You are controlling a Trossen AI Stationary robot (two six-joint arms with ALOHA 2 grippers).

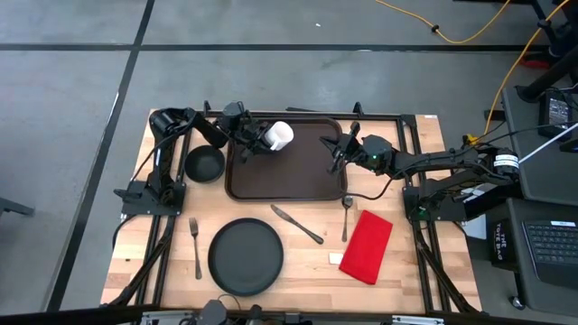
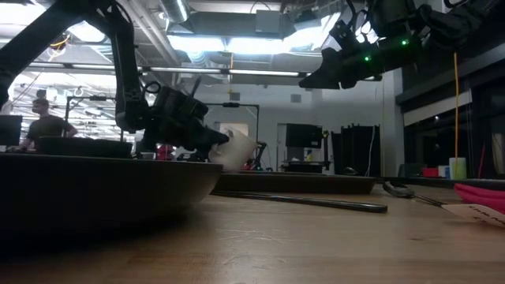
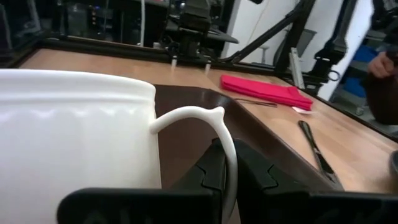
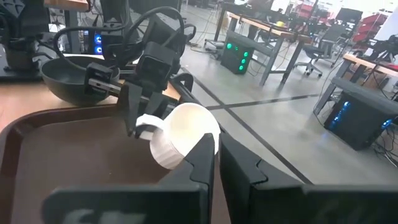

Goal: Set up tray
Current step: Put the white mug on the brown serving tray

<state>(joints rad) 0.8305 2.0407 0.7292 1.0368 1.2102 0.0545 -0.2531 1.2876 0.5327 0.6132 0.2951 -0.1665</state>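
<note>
High view: tray setup barely begun, only the mug at the tray.
On the counter [image 1: 298, 262] the brown tray [image 1: 298, 176] lay at the far middle, bare but for a white mug [image 1: 280, 134] tilted over its far left corner, its handle pinched in the left hand [image 1: 257, 140]; plate [image 1: 246, 256], bowl [image 1: 205, 164], napkin [image 1: 368, 246], fork, spoon and knife [image 1: 296, 224] lay outside it. Right hand [image 1: 336, 155] hung empty above the tray's right rim, fingers nearly together.
</note>
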